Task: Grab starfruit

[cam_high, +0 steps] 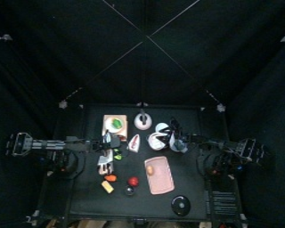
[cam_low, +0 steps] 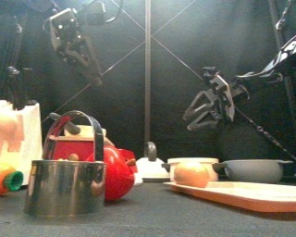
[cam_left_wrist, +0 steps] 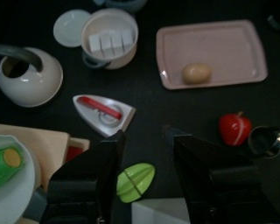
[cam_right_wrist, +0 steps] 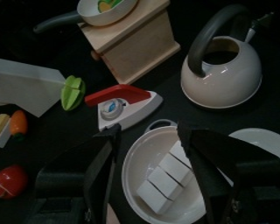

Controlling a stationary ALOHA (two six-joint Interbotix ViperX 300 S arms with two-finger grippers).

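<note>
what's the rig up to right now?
Going for the starfruit. The left gripper hangs over it with jaws wide open, the fruit lying on the table between them, not yet gripped. Nearby lie a toy iron, a pink tray holding a small tan piece, and a white kettle. The right gripper holds nothing, jaws open above a white bowl.

Robot lab test cell, not a home: black curtains (cam_high: 38,107) close in a small black table (cam_high: 92,203) on every side, with thin poles or cables crossing overhead. Two black arms hang over toy kitchen props: a small kettle (cam_right_wrist: 220,73), a toy iron (cam_left_wrist: 105,112), a pink tray (cam_left_wrist: 213,51).
</note>
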